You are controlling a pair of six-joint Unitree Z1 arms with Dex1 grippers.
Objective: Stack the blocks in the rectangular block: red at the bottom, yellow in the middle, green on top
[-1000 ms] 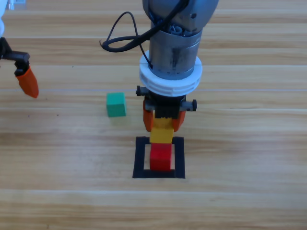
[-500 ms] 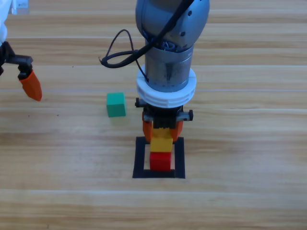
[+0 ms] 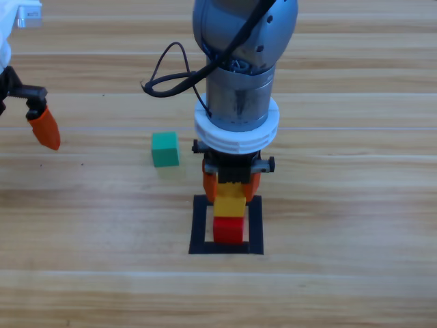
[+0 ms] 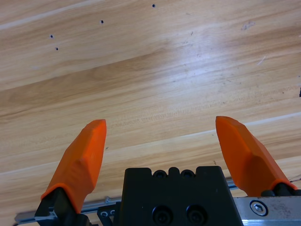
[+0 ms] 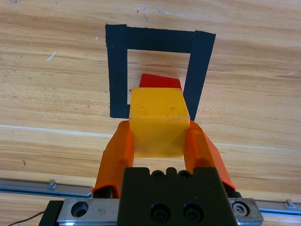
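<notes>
- The landmark here is the flat square outline of black tape on the wooden table; everything else is placed from it.
- The small matte red cube sits inside that tape square, on the table surface.
- The right gripper is clamped on the small matte yellow cube, one orange jaw on each side face, directly over the square.
- The relation that counts: in the right wrist view the yellow cube hides nearly all of the red one, with only a sliver of red showing past its far edge. So the red cube lies almost straight below the claw, a touch toward the far side of the square.
- From above, yellow appears to meet the top of red; whether it is fully seated I cannot tell.
- My guess is that a slight nudge toward the far tape edge, then letting go, would square the two.
- The small teal-green cube lies outside the square, off its upper-left corner, well apart from both grippers.
- The left gripper waits far to the left of the square, jaws spread wide and holding nothing; of the two arms it looks the freer to fetch green.
</notes>
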